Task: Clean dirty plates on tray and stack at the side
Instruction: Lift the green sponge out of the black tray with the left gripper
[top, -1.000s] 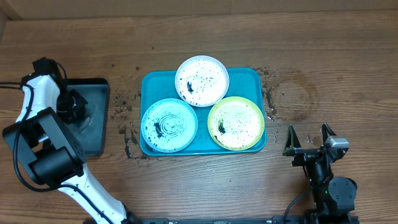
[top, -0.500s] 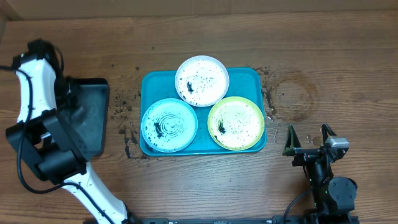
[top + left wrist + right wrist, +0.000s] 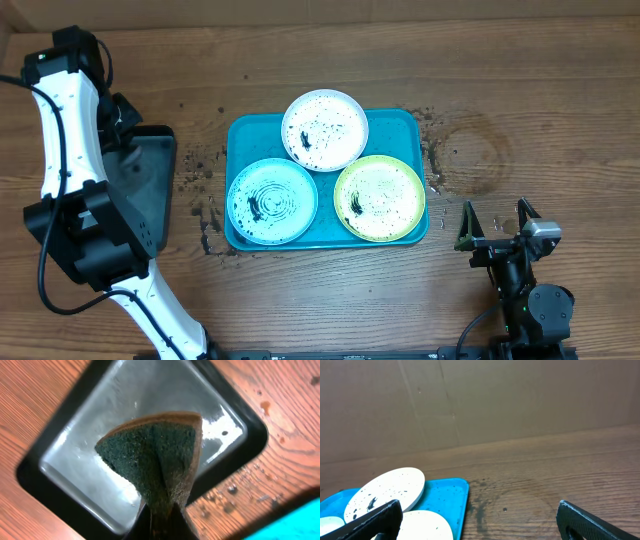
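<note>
Three dirty plates sit on the teal-blue tray (image 3: 400,125): a white-rimmed one (image 3: 324,130) at the back, a light teal one (image 3: 272,201) front left, a lime green one (image 3: 379,197) front right. My left gripper (image 3: 118,120) is shut on a dark green sponge (image 3: 157,455) and holds it above the small black-rimmed grey tray (image 3: 75,455), left of the teal tray. My right gripper (image 3: 497,238) is open and empty, to the right of the tray near the table's front edge. The right wrist view shows the white plate (image 3: 385,491) and the tray's corner (image 3: 455,497).
Dark crumbs lie scattered on the wood between the black tray (image 3: 150,215) and the teal tray, and along the teal tray's right side (image 3: 432,165). A brown cardboard wall (image 3: 480,400) stands behind the table.
My left arm has risen and swung toward the back of the table, lifting the sponge off the black tray. The right arm and the plates have not moved.
</note>
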Robot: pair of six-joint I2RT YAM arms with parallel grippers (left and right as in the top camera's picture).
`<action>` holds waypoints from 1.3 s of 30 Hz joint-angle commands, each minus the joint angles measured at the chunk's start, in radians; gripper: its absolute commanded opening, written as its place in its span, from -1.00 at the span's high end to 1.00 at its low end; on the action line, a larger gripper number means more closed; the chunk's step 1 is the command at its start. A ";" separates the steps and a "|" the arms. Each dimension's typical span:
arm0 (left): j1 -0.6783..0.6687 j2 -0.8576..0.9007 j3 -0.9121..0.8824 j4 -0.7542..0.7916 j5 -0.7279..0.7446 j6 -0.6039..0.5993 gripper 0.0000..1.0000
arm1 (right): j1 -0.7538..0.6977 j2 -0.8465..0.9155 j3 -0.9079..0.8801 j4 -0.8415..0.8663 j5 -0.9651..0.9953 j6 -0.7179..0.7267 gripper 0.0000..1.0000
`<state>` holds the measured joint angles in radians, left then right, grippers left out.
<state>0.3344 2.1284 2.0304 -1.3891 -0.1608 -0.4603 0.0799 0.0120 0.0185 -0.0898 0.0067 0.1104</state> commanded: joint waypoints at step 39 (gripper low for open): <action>-0.109 -0.304 -0.107 -0.122 -0.127 -0.374 0.91 | -0.004 -0.009 -0.011 0.005 -0.001 -0.004 -1.00</action>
<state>0.1844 1.8454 1.9884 -1.5425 -0.2214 -0.7563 0.0799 0.0120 0.0185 -0.0898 0.0067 0.1108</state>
